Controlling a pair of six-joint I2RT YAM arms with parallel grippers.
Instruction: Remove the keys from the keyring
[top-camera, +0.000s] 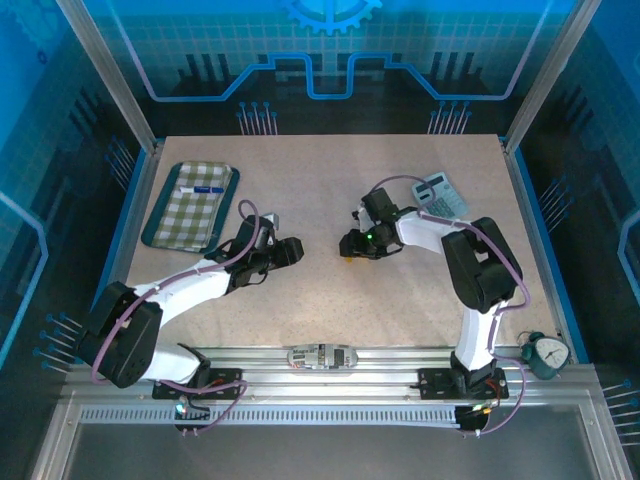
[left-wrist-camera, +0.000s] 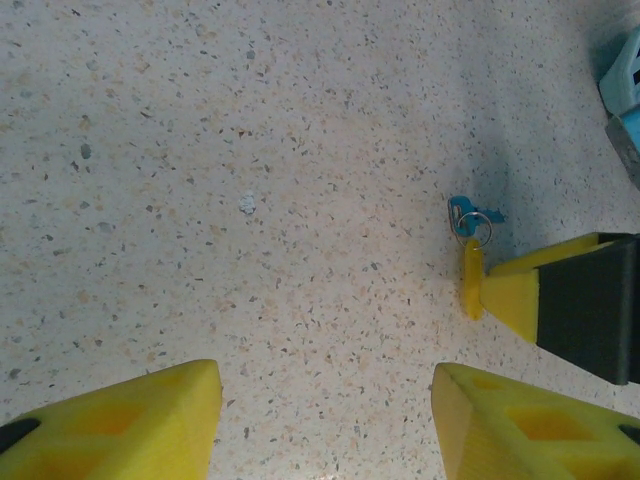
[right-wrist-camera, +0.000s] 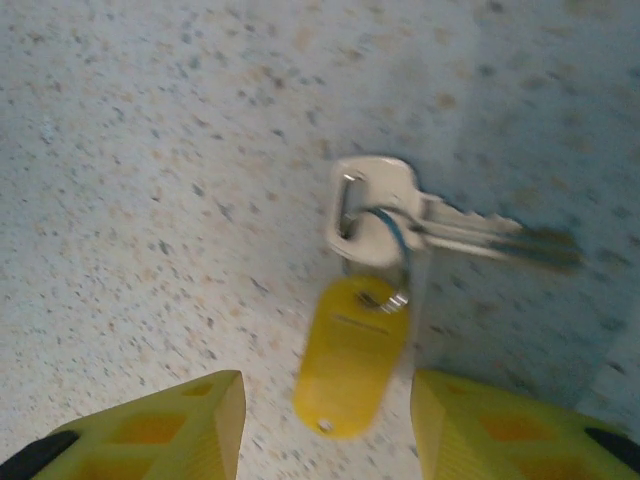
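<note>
Silver key (right-wrist-camera: 378, 200) and keyring (right-wrist-camera: 352, 368) lie flat on the speckled bench (right-wrist-camera: 140, 150), the key threaded on the fine ring above the yellow tag. I hold the right hand (right-wrist-camera: 326, 395) low over them, fingers spread and straddling the tag without pinching it. Closing here would probably pin the keyring while the key is worked off. The left hand (left-wrist-camera: 325, 385) hovers near, also spread and empty, with the keyring off to one side of its gap. I judge it not yet placed to pull the key. Nothing is separated yet.
</note>
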